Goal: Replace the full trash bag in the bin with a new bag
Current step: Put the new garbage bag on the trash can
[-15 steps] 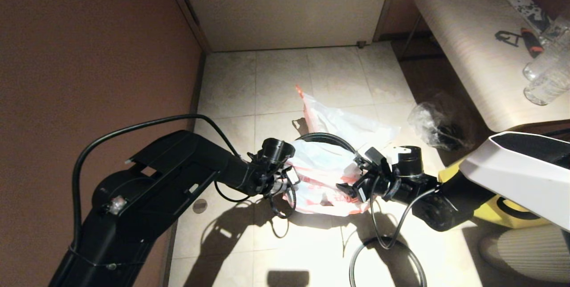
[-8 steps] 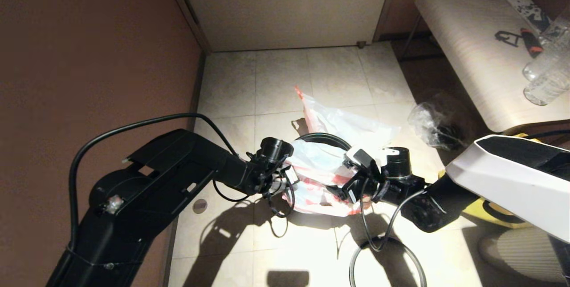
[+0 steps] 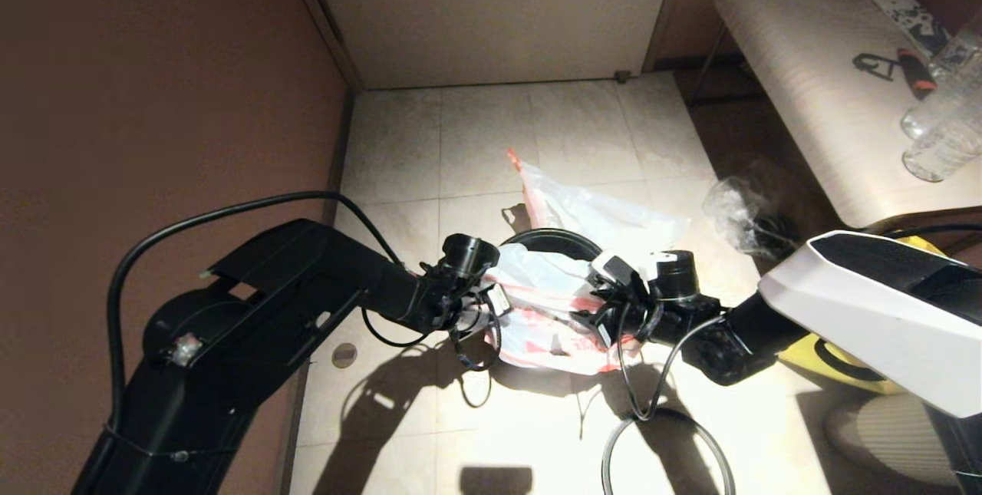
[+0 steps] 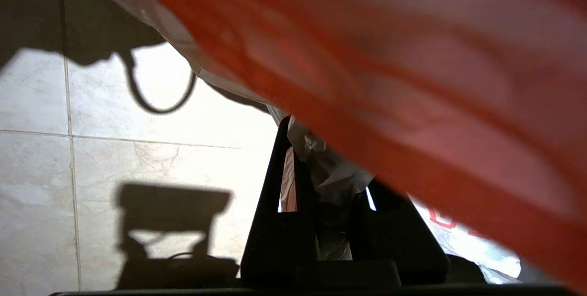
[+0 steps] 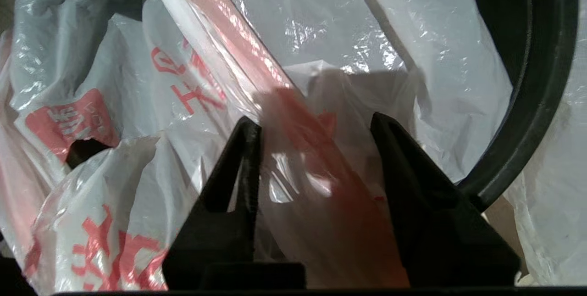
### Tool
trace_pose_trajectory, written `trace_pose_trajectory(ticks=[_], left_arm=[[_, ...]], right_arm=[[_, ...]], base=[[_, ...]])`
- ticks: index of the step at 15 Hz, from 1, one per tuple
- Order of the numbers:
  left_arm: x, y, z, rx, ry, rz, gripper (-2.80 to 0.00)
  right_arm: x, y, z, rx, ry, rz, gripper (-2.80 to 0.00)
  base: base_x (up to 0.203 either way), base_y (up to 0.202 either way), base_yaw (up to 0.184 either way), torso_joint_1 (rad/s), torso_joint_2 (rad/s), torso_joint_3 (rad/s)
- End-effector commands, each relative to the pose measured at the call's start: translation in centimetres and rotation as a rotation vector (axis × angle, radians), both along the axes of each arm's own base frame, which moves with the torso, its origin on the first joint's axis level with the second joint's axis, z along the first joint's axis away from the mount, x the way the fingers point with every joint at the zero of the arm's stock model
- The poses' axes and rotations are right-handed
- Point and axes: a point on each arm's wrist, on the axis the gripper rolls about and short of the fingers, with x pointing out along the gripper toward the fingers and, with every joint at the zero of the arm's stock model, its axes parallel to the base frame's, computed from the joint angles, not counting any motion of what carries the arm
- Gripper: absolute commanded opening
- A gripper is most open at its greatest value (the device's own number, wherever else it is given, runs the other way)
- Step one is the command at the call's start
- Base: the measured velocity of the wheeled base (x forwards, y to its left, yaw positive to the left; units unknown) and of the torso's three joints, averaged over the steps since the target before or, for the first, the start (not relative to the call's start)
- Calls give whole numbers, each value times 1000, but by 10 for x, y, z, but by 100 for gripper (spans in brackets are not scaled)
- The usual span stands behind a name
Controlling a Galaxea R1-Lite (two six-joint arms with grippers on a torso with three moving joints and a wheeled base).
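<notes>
Moved since earlier: right arm reached further left across the bin mouth; right gripper [image 5: 316, 126] narrowed from wide open toward a fold of the new bag [image 3: 548, 303]; left arm barely shifted.
Left gripper [image 4: 321, 167]: pinched nearly shut on a gathered edge of the new bag, held at the bin's left side.
Right gripper: jaws about half open, straddling a crinkled fold with a red stripe; not yet pressed on the film, so no firm hold judged.
New bag: milky white with red characters, draped over and into the bin [image 3: 564, 237], still bunched rather than spread.
Bin: on the tiled floor [image 3: 483, 150] between both grippers; black wall and hoop [image 5: 541, 117] showing on the far and right sides.
Full trash bag [image 3: 598, 211]: lying on the floor just behind the bin, orange-pink handle sticking up.
Step in hand: securing a second grip on the bag's mouth.
Doing it well: closing fully on one layer of the rim, not on both walls together; then pulling apart from the left grip to open the mouth and stretch it over the hoop; keeping tension gentle, thin film likely to tear or slip.
</notes>
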Motion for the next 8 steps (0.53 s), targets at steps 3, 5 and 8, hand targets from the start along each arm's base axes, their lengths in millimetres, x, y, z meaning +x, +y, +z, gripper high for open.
trace_pose_trajectory(ticks=[3, 5, 8], left_arm=[[1, -1, -1, -1, -2, 6, -280], [1, -1, -1, 2, -1, 5, -280], [0, -2, -4, 9, 1, 5, -280]], right_arm=[[1, 0, 25, 29, -56, -1, -280], [3, -7, 36, 47, -77, -19, -280], [18, -25, 45, 66, -113, -67, -280]], base=[[0, 0, 0, 0, 0, 0], [0, 0, 0, 0, 0, 0], [0, 0, 0, 0, 0, 0]])
